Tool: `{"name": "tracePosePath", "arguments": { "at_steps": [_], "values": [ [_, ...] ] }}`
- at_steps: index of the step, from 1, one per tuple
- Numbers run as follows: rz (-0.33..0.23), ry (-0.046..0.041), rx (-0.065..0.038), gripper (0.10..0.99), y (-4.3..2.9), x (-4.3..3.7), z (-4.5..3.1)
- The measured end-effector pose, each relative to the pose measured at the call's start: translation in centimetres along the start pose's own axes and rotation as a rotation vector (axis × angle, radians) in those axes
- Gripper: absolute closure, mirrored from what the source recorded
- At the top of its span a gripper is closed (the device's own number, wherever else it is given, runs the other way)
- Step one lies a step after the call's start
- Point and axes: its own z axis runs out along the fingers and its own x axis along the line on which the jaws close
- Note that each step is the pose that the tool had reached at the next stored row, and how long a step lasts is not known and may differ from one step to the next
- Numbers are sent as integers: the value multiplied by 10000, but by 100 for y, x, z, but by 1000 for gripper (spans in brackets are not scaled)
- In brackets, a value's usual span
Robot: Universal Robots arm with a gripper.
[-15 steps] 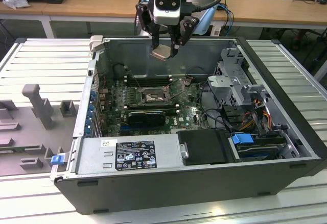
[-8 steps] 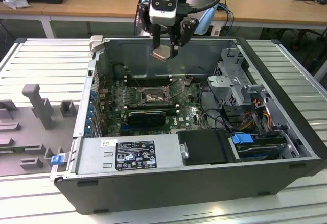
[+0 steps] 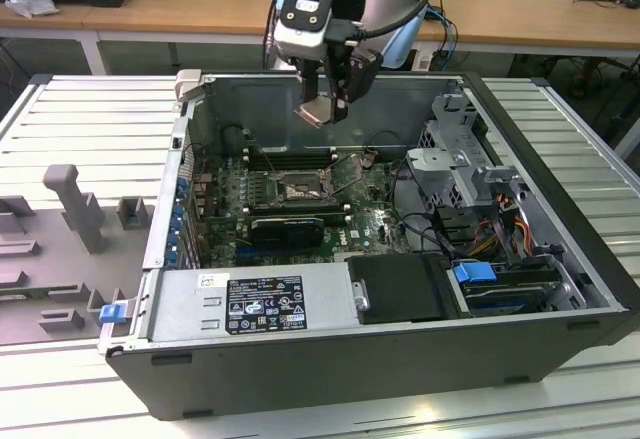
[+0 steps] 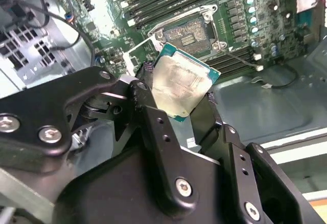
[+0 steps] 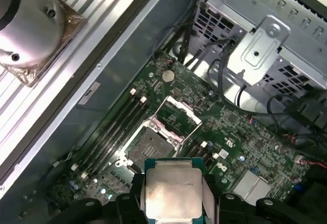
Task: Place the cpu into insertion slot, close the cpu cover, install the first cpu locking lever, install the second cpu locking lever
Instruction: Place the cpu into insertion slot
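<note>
Up over the open case (image 3: 330, 364), my gripper (image 3: 326, 109) is clamped on the cpu (image 5: 171, 193) by two edges. Insertion slot (image 5: 148, 145) sits well below it on the board (image 3: 372, 224), cpu cover (image 5: 176, 114) flipped up, so it's basically straight down.

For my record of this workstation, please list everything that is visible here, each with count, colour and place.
dark grey metal computer case: one, dark grey, lying open on a silver slatted metal table.
green circuit board: one, green, inside the case.
square black insertion slot with silvery rim: one, black, empty, on the board.
thin square metal cpu cover frame: one, grey, raised open at the slot.
long narrow black memory slots: several, black, beside the slot.
flat square silver-beige metal cpu: one, silver-beige, held above the board.
black two-finger gripper: one, black, shut on the cpu.
</note>
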Motion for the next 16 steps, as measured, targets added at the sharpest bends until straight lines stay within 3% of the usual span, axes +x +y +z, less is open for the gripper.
{"name": "tracePosePath", "arguments": {
  "at_steps": [7, 9, 16],
  "values": [
    [1399, -72, 42, 553, -12, -3, 135],
    [2040, -101, 65, 553, -17, -4, 192],
    [3731, -234, 28, 553, -28, -7, 319]
  ]
}}
